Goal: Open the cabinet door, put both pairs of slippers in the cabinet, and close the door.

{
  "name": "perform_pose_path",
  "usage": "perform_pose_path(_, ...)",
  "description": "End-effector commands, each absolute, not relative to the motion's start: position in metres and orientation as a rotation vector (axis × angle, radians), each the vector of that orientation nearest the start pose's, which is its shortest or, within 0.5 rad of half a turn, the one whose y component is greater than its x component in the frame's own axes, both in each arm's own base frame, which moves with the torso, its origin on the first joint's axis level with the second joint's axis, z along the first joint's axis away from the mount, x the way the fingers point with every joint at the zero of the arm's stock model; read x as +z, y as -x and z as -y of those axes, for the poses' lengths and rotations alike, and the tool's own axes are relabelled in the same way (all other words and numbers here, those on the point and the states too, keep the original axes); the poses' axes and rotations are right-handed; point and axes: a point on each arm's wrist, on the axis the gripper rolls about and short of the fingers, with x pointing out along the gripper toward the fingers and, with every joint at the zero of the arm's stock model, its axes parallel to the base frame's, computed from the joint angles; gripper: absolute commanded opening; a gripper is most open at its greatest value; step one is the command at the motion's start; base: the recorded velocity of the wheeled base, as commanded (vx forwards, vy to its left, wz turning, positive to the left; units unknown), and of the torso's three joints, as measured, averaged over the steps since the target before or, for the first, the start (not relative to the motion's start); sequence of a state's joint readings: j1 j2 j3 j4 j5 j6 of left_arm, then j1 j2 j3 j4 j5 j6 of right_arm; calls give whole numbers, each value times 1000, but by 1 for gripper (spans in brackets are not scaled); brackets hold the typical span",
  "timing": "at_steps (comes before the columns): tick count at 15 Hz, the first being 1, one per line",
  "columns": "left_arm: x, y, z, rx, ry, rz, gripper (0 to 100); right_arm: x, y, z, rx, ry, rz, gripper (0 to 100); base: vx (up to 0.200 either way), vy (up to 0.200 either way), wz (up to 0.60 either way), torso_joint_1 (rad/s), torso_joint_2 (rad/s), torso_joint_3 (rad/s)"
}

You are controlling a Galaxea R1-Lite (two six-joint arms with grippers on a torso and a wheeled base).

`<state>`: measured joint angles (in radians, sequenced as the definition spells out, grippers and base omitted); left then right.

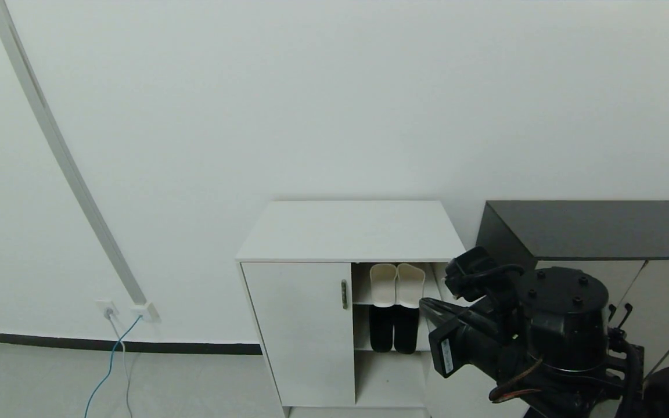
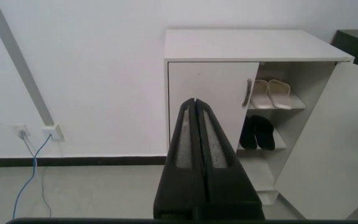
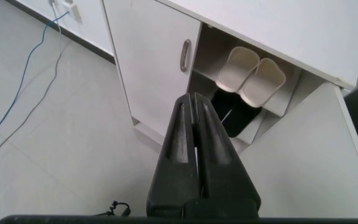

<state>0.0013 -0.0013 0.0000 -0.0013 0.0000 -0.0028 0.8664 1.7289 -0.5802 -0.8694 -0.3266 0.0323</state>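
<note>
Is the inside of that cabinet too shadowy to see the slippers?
Head view: even light, no glare; the light slippers stand out, the black slippers below are dark shapes. Left wrist view: both pairs plain against the white cabinet. Right wrist view: the black slippers lie shaded beneath the light slippers.

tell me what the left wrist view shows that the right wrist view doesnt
Only the left wrist view: the left tool, shut, and the slanted grey wall conduit.
Only the right wrist view: the right tool, shut, with the cabinet seen from above.
Both: the white cabinet, its left door closed and right door open, the white slippers on the upper shelf, the black slippers on the shelf below, and the blue cable on the floor.
</note>
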Motion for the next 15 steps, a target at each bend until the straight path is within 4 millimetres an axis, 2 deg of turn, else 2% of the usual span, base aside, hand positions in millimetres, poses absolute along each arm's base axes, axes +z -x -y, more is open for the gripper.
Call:
perform_pose_path(1, 76, 23, 0, 2, 3, 2, 0, 139, -190, -213, 531, 129, -243, 0, 0, 0, 0, 0, 0, 0)
perform_pose_path(7, 76, 23, 0, 2, 3, 2, 0, 138, -192, -213, 528, 131, -247, 0, 0, 0, -600, -2, -3, 2)
perform_pose_path(15, 76, 23, 0, 2, 3, 2, 0, 136, -194, -212, 520, 140, -253, 0, 0, 0, 0, 0, 0, 0)
